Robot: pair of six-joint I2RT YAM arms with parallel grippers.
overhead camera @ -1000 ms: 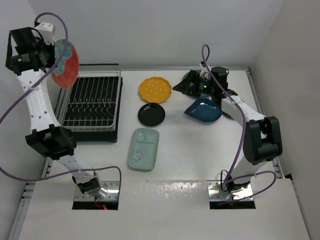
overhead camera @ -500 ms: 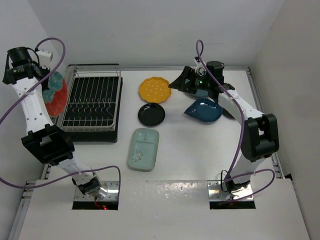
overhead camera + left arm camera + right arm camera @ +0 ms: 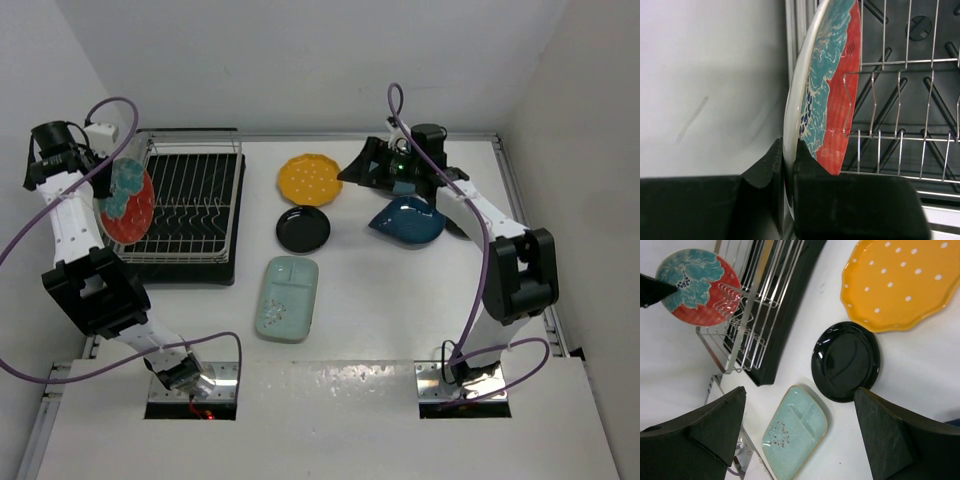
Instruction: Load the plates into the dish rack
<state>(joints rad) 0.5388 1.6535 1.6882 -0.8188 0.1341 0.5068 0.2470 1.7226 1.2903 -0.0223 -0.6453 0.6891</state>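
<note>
My left gripper is shut on the rim of the red plate with teal flowers. It holds the plate upright at the left end of the silver wire dish rack, and the rack's wires overlap the plate's face. My right gripper is open and empty, hovering above the table. Below it lie the yellow scalloped plate, a small black plate and the pale mint tray. The dark blue leaf plate lies under the right arm.
The rack stands on a black tray at the table's left, close to the white side wall. White walls enclose the table at the back and right. A grey-teal plate and a second black plate show partly.
My left arm has brought the red plate down from high above the rack's back left corner to its left end. My right gripper has shifted slightly left and back.
</note>
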